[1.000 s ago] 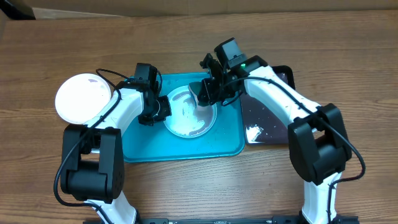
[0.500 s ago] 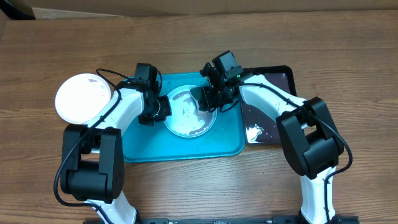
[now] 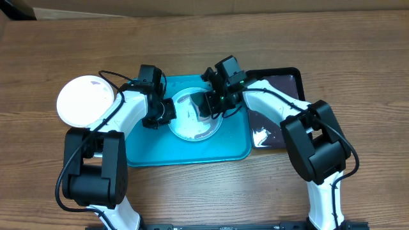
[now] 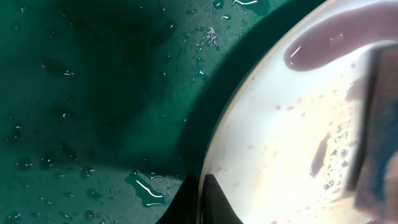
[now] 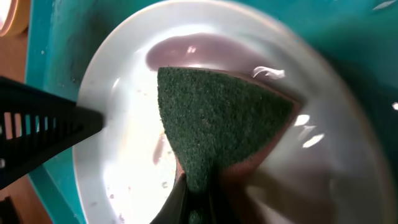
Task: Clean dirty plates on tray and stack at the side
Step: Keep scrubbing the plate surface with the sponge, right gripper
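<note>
Centrally, L gripper [image 4: 200,198] pinches plate [image 3: 190,128] rim on tray [image 3: 146,152]; R gripper [image 5: 198,186] clamps green sponge [image 5: 217,118] against plate.

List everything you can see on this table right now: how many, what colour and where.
plate: one, white, wet, on the tray
side plate: one seen, white, on the table left of the tray
tray: one, turquoise, mid-table, wet with droplets
black tray: one, black with a purple inside, right of the tray
sponge: one, dark green face, pressed on the plate
table: one, brown wood
left tool: one, black, shut on the plate's rim
right tool: one, black, shut on the sponge
</note>
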Action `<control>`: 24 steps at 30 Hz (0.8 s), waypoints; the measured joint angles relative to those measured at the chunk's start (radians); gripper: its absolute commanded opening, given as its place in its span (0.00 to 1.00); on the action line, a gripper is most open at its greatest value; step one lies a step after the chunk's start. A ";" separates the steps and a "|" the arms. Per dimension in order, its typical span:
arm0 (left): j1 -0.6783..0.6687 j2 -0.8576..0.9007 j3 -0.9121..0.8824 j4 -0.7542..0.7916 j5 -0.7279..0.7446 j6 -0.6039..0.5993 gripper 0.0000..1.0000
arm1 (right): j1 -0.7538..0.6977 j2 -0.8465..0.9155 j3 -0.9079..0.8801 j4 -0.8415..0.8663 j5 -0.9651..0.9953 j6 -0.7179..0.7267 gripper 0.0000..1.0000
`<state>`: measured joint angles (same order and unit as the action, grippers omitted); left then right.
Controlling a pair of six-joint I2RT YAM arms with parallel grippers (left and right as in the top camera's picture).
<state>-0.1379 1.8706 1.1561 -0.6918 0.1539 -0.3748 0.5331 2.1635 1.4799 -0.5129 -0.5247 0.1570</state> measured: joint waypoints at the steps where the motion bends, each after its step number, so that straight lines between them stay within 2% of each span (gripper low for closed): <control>1: 0.000 0.000 0.000 0.000 0.000 0.000 0.04 | 0.007 0.000 0.000 0.000 0.000 0.001 0.04; 11: 0.000 0.000 0.000 0.000 0.000 0.000 0.04 | 0.041 0.001 0.000 -0.012 -0.052 0.018 0.04; 19: 0.000 0.000 0.000 0.000 0.000 0.000 0.04 | -0.049 -0.003 0.021 -0.022 -0.355 0.026 0.04; 24: 0.000 0.000 0.000 0.000 0.000 0.000 0.04 | -0.123 -0.032 0.026 -0.063 -0.431 0.027 0.04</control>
<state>-0.1379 1.8706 1.1561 -0.6914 0.1543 -0.3748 0.4099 2.1315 1.5059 -0.5758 -0.9558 0.1837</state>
